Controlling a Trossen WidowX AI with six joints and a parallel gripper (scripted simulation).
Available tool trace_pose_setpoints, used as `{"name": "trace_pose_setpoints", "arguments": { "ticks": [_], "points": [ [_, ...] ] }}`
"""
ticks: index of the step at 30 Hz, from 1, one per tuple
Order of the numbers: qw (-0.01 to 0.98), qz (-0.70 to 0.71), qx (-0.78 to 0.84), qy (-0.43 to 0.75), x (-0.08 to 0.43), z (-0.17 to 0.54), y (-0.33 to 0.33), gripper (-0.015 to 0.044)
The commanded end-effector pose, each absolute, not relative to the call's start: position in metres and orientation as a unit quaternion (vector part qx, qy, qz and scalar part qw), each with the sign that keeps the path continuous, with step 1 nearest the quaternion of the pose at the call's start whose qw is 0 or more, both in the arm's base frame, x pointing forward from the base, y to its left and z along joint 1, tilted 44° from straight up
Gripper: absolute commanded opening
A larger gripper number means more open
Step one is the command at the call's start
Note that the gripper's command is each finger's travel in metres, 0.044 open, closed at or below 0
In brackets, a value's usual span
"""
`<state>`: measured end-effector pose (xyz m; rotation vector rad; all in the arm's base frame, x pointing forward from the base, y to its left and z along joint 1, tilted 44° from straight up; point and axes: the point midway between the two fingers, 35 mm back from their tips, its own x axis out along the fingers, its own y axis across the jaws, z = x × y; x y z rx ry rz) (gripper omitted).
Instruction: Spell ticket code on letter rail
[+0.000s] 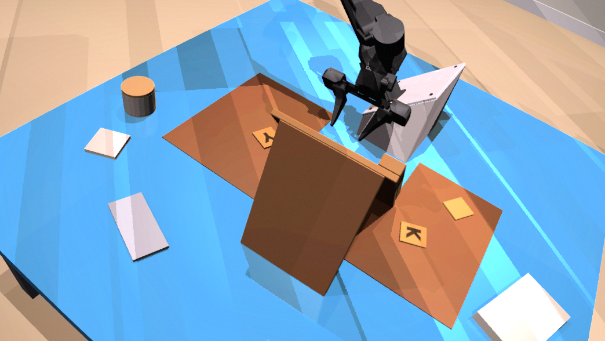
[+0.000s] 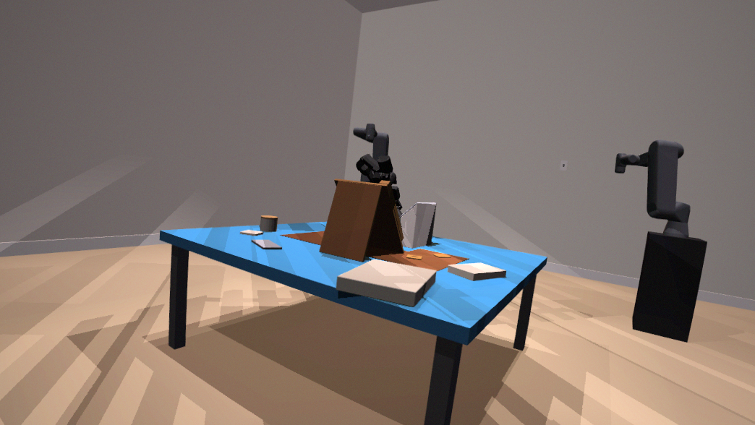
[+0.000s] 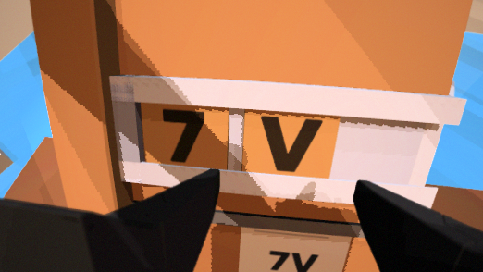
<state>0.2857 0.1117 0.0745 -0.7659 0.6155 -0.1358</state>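
The board (image 1: 313, 203) (image 2: 348, 219) stands upright with its back to the top and exterior views. In the wrist view its front bears a white rail (image 3: 287, 94). A 7 tile (image 3: 153, 139) sits at the rail's left, and a V tile (image 3: 252, 148) sits right of it across a narrow pale gap. The rail's right part is empty. The ticket (image 3: 259, 241) below reads 7V, cut by the frame edge. My gripper (image 1: 346, 131) (image 3: 286, 184) is open and empty, its fingertips in front of the rail's lower edge. A Y tile (image 1: 263, 137), a K tile (image 1: 412, 234) (image 2: 414, 256) and a blank-looking tile (image 1: 458, 208) (image 2: 441, 255) lie loose.
A white wedge-shaped stand (image 1: 423, 114) (image 2: 421, 227) is beside the arm. A round canister (image 1: 138, 99) (image 2: 268, 223), two thin pale slabs (image 1: 108, 142) (image 1: 137, 226) and a thick white block (image 1: 523, 311) lie around the board. Brown mats (image 1: 211, 140) (image 1: 448, 292) extend on both sides.
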Motion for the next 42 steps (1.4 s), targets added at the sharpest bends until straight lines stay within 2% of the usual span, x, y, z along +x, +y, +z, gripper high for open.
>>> {"name": "trace_pose_setpoints", "arguments": {
  "ticks": [1, 23, 34, 42],
  "points": [
    [0.881, -0.069, -0.365, 0.292, 0.2866, 0.0776, 0.1122, 0.0295],
    [0.881, -0.069, -0.365, 0.292, 0.2873, 0.0799, 0.1125, 0.0295],
    [0.88, -0.065, -0.367, 0.295, 0.286, 0.0773, 0.1122, 0.0006],
    [0.88, -0.065, -0.367, 0.295, 0.286, 0.0773, 0.1122, 0.0]
  ]
}}
